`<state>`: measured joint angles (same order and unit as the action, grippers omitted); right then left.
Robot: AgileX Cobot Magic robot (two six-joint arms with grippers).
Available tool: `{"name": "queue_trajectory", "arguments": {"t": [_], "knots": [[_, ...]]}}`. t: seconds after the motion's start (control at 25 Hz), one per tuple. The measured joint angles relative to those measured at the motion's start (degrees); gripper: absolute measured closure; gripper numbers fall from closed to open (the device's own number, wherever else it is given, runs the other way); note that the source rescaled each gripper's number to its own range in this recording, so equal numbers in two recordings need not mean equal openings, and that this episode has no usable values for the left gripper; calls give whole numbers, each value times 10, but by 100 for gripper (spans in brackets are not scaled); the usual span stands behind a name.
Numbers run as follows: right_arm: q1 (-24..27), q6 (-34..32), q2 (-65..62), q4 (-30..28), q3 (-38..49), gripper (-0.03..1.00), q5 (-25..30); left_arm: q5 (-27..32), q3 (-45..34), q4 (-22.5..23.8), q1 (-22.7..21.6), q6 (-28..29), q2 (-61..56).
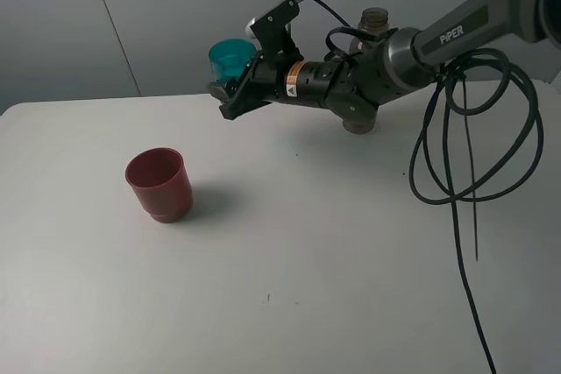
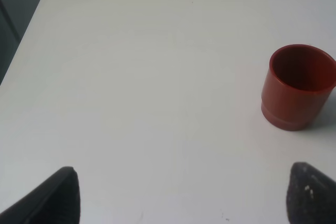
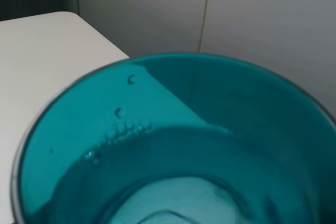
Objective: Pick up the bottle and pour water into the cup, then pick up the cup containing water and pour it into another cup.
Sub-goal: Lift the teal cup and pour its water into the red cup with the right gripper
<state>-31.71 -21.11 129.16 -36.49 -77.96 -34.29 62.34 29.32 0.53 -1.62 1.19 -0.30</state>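
The right gripper (image 1: pixel 235 87) was clamped on the teal cup (image 1: pixel 230 57), gripping it low on its wall. The open rim stood clear above the jaws, which would leave the lip free for pouring. The cup hung in the air, upright or nearly so. The right wrist view showed water (image 3: pixel 173 192) inside it, with small bubbles on the wall. Holding the cup level seemed meant to keep that water in during the carry. The right arm (image 1: pixel 456 28) reached in almost horizontally, its wrist stretched out straight behind the gripper.

The red cup (image 1: pixel 159 183) stood on the table (image 1: pixel 351 286), below the gripper and well ahead of it. It stood apart from everything and looked empty in the left wrist view. The bottle (image 1: pixel 375 17) stood behind the gripper, mostly hidden by the wrist. The left gripper (image 2: pixel 184 198) hovered over the table with its fingers (image 2: pixel 60 195) spread wide, holding nothing, with the red cup ahead of it and off to one side.
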Motion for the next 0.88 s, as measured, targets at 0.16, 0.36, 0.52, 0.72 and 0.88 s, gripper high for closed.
{"name": "queue_trajectory", "arguments": {"t": [0.16,0.36,0.52,0.72,0.88], "knots": [[-19,-19,19,-5,-47,90,20,0,0,0,0,0,0],[-34,-67,48,-40,-105,90,47,0,0,0,0,0,0],[-41,-91,71,-73,-142,90,51,0,0,0,0,0,0],[-45,-96,76,-119,-154,90,51,0,0,0,0,0,0],[-46,-87,77,-154,-154,90,50,0,0,0,0,1,0]]}}
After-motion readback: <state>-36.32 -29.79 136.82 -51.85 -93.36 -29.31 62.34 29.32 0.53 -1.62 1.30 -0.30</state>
